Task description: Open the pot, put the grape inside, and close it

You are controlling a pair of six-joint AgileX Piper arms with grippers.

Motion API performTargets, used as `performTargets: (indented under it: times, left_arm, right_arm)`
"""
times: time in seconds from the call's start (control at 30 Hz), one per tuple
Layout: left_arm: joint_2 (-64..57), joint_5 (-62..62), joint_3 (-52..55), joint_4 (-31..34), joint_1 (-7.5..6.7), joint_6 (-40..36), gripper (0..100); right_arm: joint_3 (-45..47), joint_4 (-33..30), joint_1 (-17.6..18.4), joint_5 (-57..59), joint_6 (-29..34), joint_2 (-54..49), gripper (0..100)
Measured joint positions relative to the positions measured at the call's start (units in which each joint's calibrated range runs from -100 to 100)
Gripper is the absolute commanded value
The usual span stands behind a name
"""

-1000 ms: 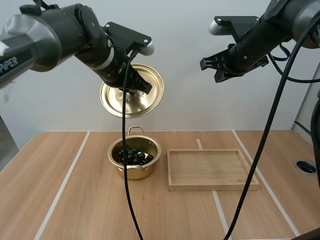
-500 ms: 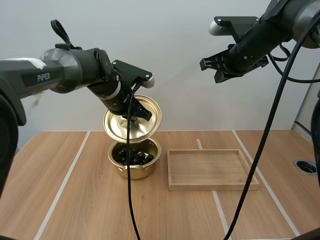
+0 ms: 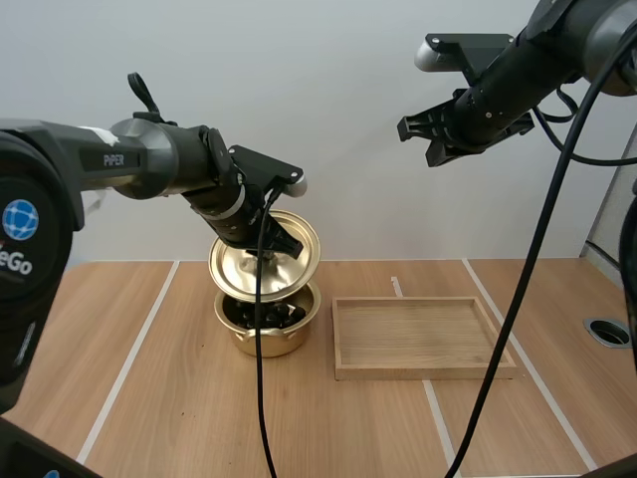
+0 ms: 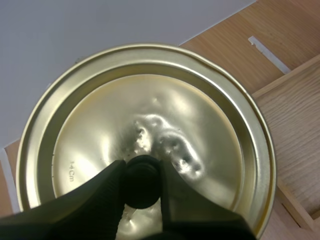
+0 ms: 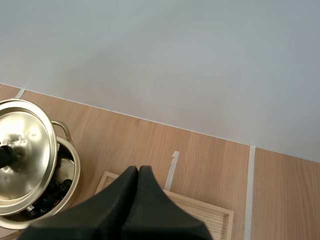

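While lid (image 3: 249, 269) hovers over pot (image 3: 265, 341), tray (image 3: 423, 337) beside

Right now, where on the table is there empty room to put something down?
The wooden tray has nothing in it. The table is bare left of the pot, along the front, and right of the tray. It is crowded at the pot: the left gripper holds the lid tilted just over the grapes.

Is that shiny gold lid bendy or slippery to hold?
Probably stiff: the shiny gold metal lid looks evenly round though tilted. Likely light: my left gripper carries it by its small black knob alone. Its polished surface may be slippery.
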Motion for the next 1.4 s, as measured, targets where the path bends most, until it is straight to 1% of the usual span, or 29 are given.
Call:
performTargets:
  times: [0.37, 0.6, 1.1, 1.4]
  left_arm:
    - [5.8, -0.4, 0.0, -0.4, 0.0, 0.0, 0]
    - [6.1, -0.2, 0.0, -0.4, 0.0, 0.1, 0]
    - [6.1, 4.1, 0.0, -0.1, 0.0, 0.2, 0]
    - [9.0, 4.8, 0.0, 0.2, 0.0, -1.1, 0]
  right_arm:
    - [0.0, 0.0, 0.0, 0.3, 0.0, 0.0, 0]
    - [0.0, 0.1, 0.0, 0.3, -0.1, 0.0, 0]
    - [0.0, 0.1, 0.0, 1.3, -0.1, 0.0, 0]
    - [0.0, 0.1, 0.0, 2.9, -0.1, 0.0, 0]
